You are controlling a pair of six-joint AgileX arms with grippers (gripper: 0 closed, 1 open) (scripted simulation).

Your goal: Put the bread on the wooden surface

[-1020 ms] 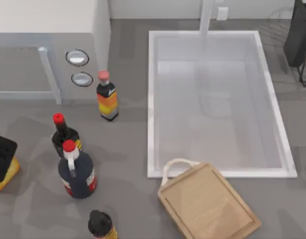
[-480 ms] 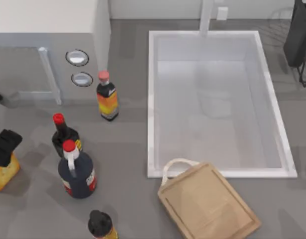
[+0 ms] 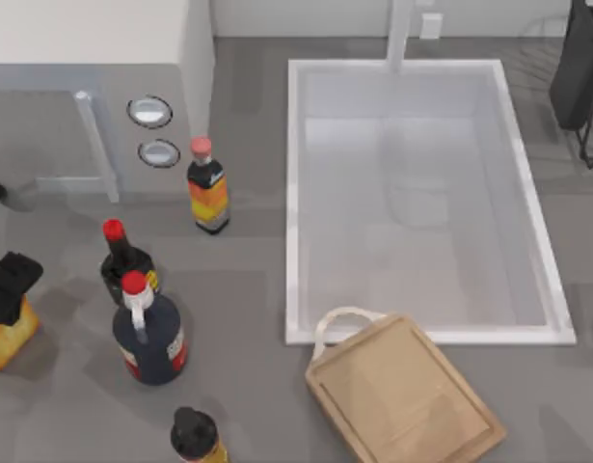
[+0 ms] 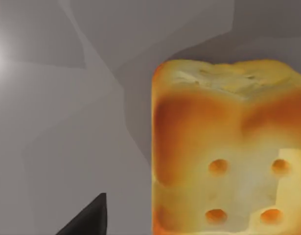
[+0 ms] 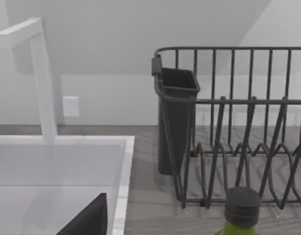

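The bread (image 3: pixel 7 340), a golden-yellow chunk with toasted patches, sits on the grey counter at the table's far left edge. My left gripper (image 3: pixel 9 285) hovers right over it and covers its top. Up close, the bread (image 4: pixel 228 147) stands upright beside one dark fingertip (image 4: pixel 89 218), with a gap of bare counter between them, so the gripper is open and holds nothing. The wooden surface (image 3: pixel 402 395), a tan cutting board with a white loop handle, lies at the front right, just below the sink. My right gripper (image 5: pixel 86 220) is parked by the dish rack.
Bottles stand between the bread and the board: an orange-labelled one (image 3: pixel 208 198), two dark red-capped ones (image 3: pixel 122 260) (image 3: pixel 149 333), and a black-capped one (image 3: pixel 195 436). A white sink (image 3: pixel 291 193) spans the middle. A dish rack (image 5: pixel 238 122) and a green bottle (image 5: pixel 241 215) are at the far right.
My left gripper shifted slightly toward the back over the bread, and part of the arm came into view at the left edge. The bread stayed put.
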